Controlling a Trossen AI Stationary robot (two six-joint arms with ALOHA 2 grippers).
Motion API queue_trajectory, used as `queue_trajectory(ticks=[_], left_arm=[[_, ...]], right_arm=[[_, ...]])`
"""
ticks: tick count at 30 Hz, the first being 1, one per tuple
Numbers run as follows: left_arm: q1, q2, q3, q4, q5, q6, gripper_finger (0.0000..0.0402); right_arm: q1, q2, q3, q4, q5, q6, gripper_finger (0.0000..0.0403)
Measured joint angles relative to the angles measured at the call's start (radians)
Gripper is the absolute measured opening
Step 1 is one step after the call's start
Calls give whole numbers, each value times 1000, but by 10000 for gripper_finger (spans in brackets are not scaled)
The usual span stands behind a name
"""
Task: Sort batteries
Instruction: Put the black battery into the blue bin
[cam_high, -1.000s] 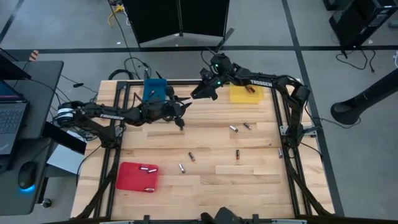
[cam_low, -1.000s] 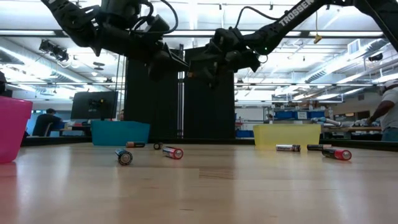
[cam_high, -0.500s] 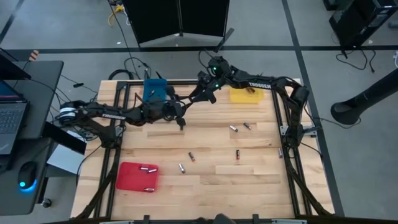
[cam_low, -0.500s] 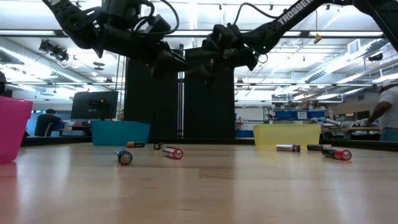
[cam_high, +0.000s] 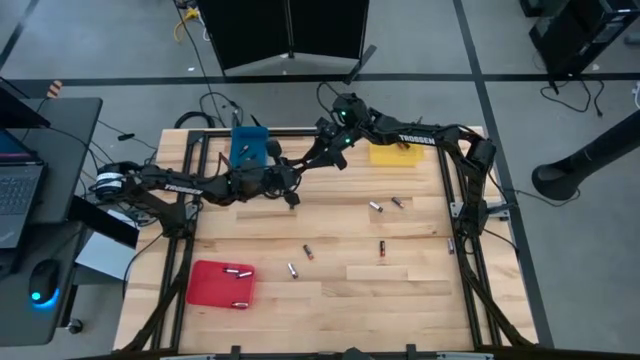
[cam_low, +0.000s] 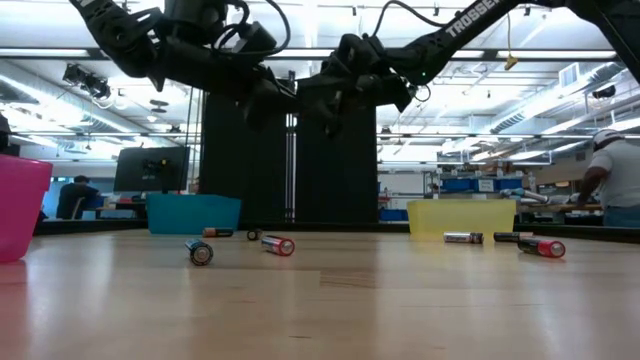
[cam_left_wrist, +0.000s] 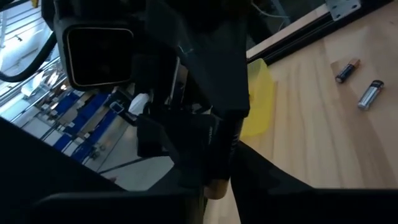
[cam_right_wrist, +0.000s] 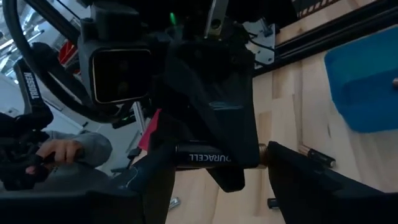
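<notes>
One battery (cam_right_wrist: 208, 158), black-jacketed with a copper end, held in the air above the worktop (cam_high: 400, 290) where my two arms meet. My left gripper (cam_high: 295, 172) is clamped narrow across its middle. My right gripper (cam_high: 322, 155) sits just beside it (grip: cannot tell). Handling, by judgement: light, rigid, smooth, prone to roll or slip. Take it across the barrel at mid-length, not by the ends.

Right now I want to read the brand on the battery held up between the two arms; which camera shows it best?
The right wrist view: the battery lies broadside there, its label readable. The left wrist view shows it only as a dark cylinder with a copper end. The high and low views are too far off to pick it out.
</notes>
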Motion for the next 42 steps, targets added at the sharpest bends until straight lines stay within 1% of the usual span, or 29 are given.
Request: queue_trajectory(ticks=[3, 9, 12, 15, 17, 19, 21, 22, 23, 25, 27, 29, 30, 31, 33, 36, 42], left_arm=[[-16, -8, 0, -4, -34, 0, 57], [-32, -46, 0, -28, -34, -21, 57], [-30, -81, 0, -50, -37, -57, 57], [-21, -132, 0, -109, -39, -90, 57], [-3, -161, 23, -184, -40, -136, 57], [24, -192, 55, -308, -40, -189, 56], [57, -210, 105, -436, -26, -247, 56], [76, -217, 130, -501, -18, -284, 56], [97, -219, 158, -574, -13, -328, 56], [150, -217, 220, -721, -10, -436, 56], [218, -213, 280, -887, 15, -531, 56], [287, -200, 330, -999, 79, -595, 56], [322, -197, 349, -1065, 112, -621, 56], [356, -190, 366, -1127, 143, -646, 56], [424, -168, 404, -1215, 191, -677, 56], [515, -120, 452, -1357, 226, -702, 56], [626, 37, 530, -1461, 329, -696, 56]], right_arm=[[-1, 0, 0, 15, 0, 21, 258], [-26, -64, 2, 19, 3, 13, 293], [-37, -123, 2, 12, 6, -2, 297], [-48, -194, 2, -36, 29, -37, 291], [-51, -251, 2, -122, 96, -107, 276], [-50, -308, 3, -249, 235, -217, 250], [-42, -353, 3, -379, 428, -302, 215], [-37, -367, 3, -431, 509, -327, 195], [-32, -378, 3, -481, 575, -342, 174], [-19, -393, -6, -545, 652, -361, 129], [-2, -407, -37, -558, 677, -365, 83], [15, -422, -93, -548, 689, -371, 38], [23, -429, -131, -532, 698, -382, 20], [29, -435, -170, -510, 714, -389, 12], [44, -448, -249, -464, 751, -384, 15], [66, -463, -358, -395, 775, -363, 26], [138, -489, -562, -172, 827, -313, 8]])
